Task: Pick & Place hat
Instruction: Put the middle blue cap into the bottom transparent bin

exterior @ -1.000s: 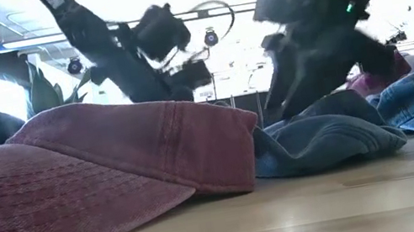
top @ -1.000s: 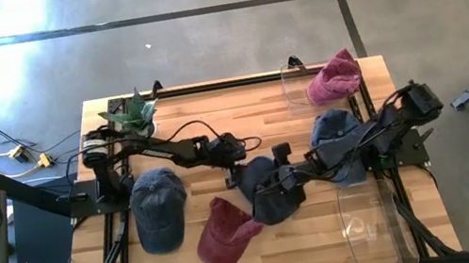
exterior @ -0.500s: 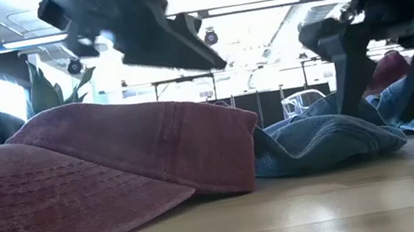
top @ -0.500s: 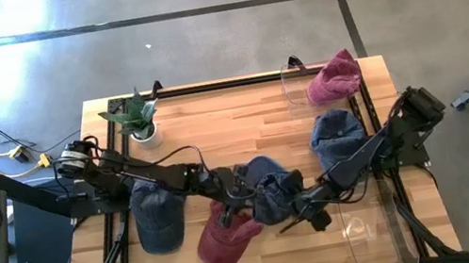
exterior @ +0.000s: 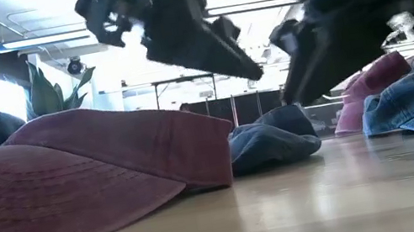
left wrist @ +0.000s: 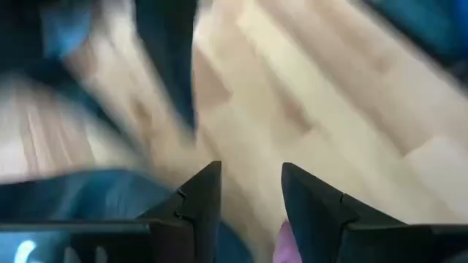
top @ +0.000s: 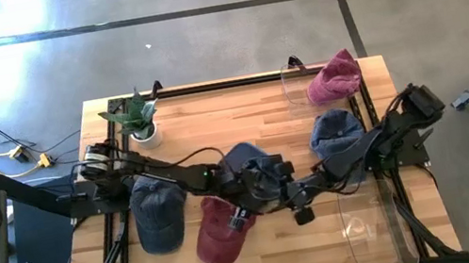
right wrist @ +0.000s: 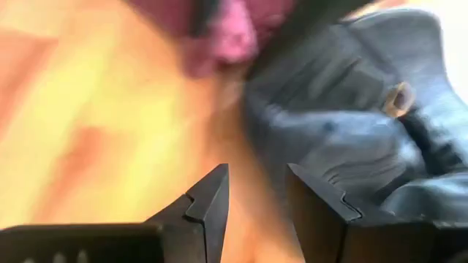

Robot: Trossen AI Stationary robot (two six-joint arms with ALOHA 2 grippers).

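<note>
A dark blue hat (top: 241,161) lies crumpled on the wooden table's middle, also seen in the low view (exterior: 271,139) and the right wrist view (right wrist: 351,124). A red hat (top: 218,232) rests brim-down near the front edge (exterior: 72,174). My left gripper (top: 269,194) hovers just right of the red hat, open, with bare wood between its fingers (left wrist: 251,179). My right gripper (top: 297,205) faces it from the right, open, with nothing between its fingers (right wrist: 257,183). The dark blue hat lies just beyond them.
A blue hat (top: 157,211) lies at the left, another blue hat (top: 334,129) at the right, and a pink hat (top: 335,76) at the far right. Clear containers stand at the far right (top: 296,83) and near right (top: 369,224). A potted plant (top: 137,119) stands far left.
My left gripper has swung toward the table's near edge, rolling as it went, and now hangs beside the red hat. My right gripper has come off the dark blue hat toward the near edge. The dark blue hat now lies farther back.
</note>
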